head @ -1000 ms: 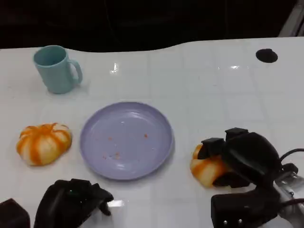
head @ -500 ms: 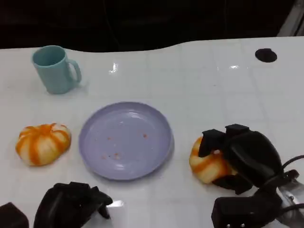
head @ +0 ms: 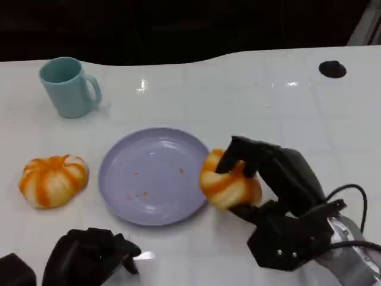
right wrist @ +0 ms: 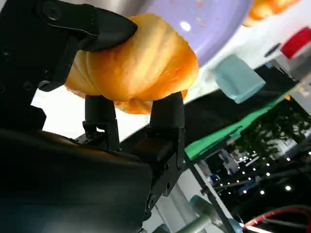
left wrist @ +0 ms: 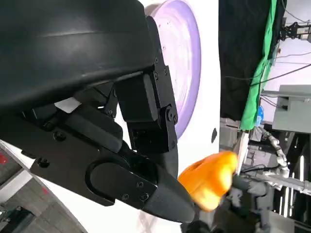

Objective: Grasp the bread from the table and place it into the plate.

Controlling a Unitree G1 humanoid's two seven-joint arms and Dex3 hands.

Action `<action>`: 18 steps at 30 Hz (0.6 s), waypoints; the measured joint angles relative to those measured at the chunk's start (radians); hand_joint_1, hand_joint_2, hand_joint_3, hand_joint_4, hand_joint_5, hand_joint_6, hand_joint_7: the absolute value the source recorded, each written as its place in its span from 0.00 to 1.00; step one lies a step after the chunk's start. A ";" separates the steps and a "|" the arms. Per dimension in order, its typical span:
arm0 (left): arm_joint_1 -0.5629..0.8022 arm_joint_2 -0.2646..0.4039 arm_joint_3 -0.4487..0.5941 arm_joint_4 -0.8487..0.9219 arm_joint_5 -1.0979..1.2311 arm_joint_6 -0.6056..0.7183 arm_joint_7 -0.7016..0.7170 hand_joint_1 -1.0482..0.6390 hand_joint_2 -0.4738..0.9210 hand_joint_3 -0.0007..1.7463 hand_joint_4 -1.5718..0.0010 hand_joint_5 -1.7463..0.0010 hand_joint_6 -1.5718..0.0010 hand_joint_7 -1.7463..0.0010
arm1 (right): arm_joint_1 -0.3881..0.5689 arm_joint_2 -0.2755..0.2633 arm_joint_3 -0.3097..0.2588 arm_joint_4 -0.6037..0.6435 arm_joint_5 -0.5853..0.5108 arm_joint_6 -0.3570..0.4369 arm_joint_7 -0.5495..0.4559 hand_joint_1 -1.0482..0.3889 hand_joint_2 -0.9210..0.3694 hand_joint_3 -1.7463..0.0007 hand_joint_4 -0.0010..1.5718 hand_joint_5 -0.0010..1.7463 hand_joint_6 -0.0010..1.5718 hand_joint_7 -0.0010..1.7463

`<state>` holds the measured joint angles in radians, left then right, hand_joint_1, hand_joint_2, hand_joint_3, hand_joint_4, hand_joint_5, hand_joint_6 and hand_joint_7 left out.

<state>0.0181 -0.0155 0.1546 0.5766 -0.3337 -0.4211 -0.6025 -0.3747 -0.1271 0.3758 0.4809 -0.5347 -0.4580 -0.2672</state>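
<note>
At the plate's (head: 156,176) right rim, the right hand (head: 271,173) grips the bread (head: 228,185) — fingers wrapped around it; left hand (head: 89,256) curled, holding nothing.

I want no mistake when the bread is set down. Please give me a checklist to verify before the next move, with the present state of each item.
1. Right hand holds the bread firmly: ok, fingers wrap it in the right wrist view.
2. Bread fully over the purple plate: not ok, it is at the plate's right rim.
3. Plate free of objects: ok, only crumbs.
4. Left hand away from the plate: ok, near the table's front edge.
5. Second bread and teal mug out of the path: ok, both left of the plate.
</note>
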 measured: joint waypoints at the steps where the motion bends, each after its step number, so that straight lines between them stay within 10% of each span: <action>1: -0.001 0.000 0.000 0.001 0.000 0.000 0.000 0.00 0.93 0.00 0.51 0.05 0.00 0.90 | -0.012 0.013 0.000 0.012 0.001 -0.001 0.002 0.71 0.59 0.07 0.63 1.00 0.49 0.99; 18: -0.008 -0.003 -0.010 0.006 0.004 -0.005 0.001 0.00 0.92 0.00 0.49 0.06 0.00 0.88 | -0.267 0.193 0.050 0.402 -0.032 -0.122 -0.065 0.66 0.49 0.20 0.59 1.00 0.49 0.91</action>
<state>0.0104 -0.0184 0.1443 0.5822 -0.3294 -0.4263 -0.6020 -0.6416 0.0663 0.4261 0.8828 -0.5670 -0.5796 -0.3323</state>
